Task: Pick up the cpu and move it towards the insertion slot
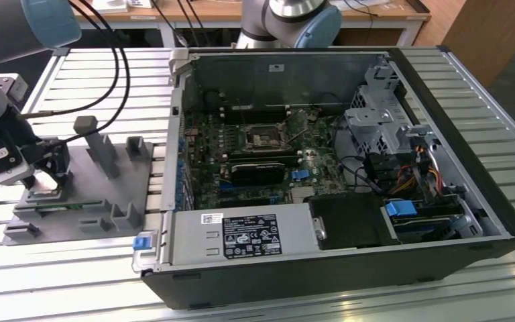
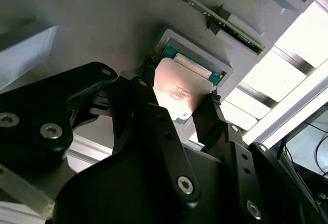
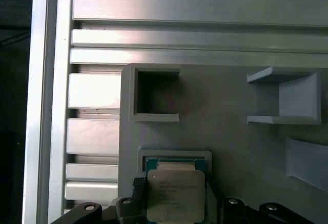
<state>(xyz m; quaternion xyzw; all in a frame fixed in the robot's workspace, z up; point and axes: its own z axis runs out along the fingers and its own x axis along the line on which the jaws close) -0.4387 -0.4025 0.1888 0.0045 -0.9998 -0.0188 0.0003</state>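
One gripper pinches the single cpu between its two fingers at one grey holder's recess, the one insertion slot well away from it inside one open computer case.

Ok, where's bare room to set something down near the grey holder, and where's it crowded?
Free: the holder's flat patch between the square pocket and the bracket; the table slats at the exterior view's lower left, beside the case. Crowded: around the cpu, under the gripper, and inside the case.
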